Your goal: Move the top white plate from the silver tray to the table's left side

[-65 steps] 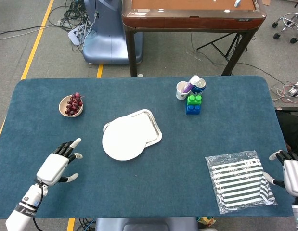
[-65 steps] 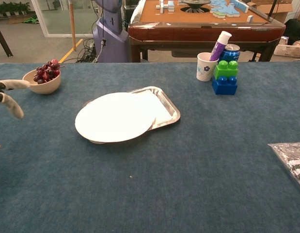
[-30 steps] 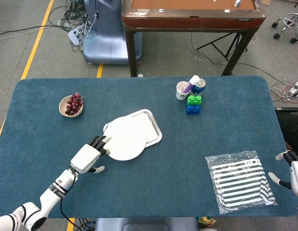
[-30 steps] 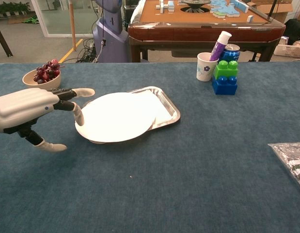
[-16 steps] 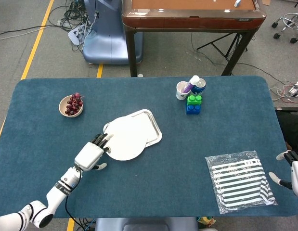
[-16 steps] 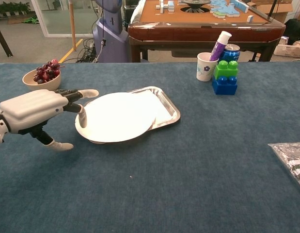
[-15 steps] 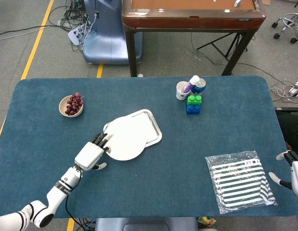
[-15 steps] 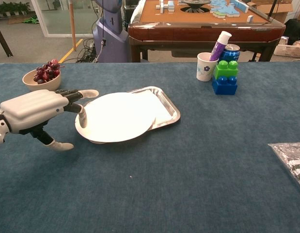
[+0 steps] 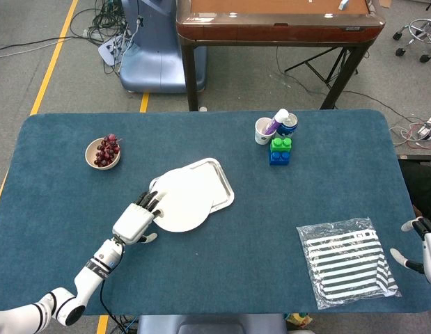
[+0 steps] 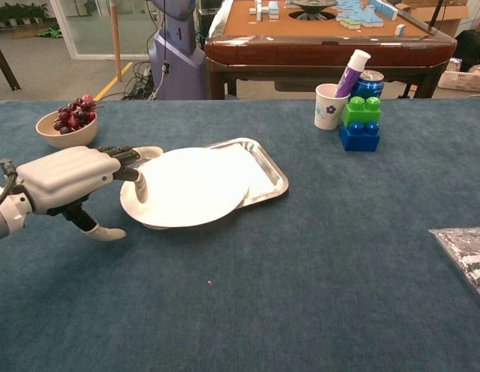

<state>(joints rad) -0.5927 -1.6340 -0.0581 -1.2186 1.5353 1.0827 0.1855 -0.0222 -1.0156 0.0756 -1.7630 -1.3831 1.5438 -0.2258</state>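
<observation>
**A:** Where's my left hand (image 10: pixel 69 180) right now?

**B:** At the left edge of the top white plate (image 10: pixel 187 186). The fingers (image 10: pixel 131 155) are spread and reach over the rim, with the thumb (image 10: pixel 108 232) low on the bench (image 10: pixel 302 294) beside it. I can't tell from the chest view whether any finger truly presses on the plate; nothing is clasped, so I read the hand as open and empty. From the head view the same hand (image 9: pixel 134 223) sits just beside the plate (image 9: pixel 182 202).

**A:** And the plate itself?

**B:** It lies on the silver tray (image 10: pixel 264 172), overhanging the tray's near-left side so its rim juts out over the bench. The tray (image 9: pixel 220 182) is near the middle of the bench, a little left of centre.

**A:** My right hand?

**B:** Only a sliver of the right hand (image 9: pixel 425 252) shows at the far right edge of the head view, fingers apart, holding nothing, just beside the striped bag (image 9: pixel 346 261).

**A:** Anything else around?

**B:** A bowl of grapes (image 10: pixel 67 123) behind the left hand, well apart from the tray. Farther right, a paper cup (image 10: pixel 329 105) with a purple tube (image 10: pixel 351 70) in it, a blue can (image 10: pixel 369 81), and green and blue toy blocks (image 10: pixel 359 123) clustered together.
</observation>
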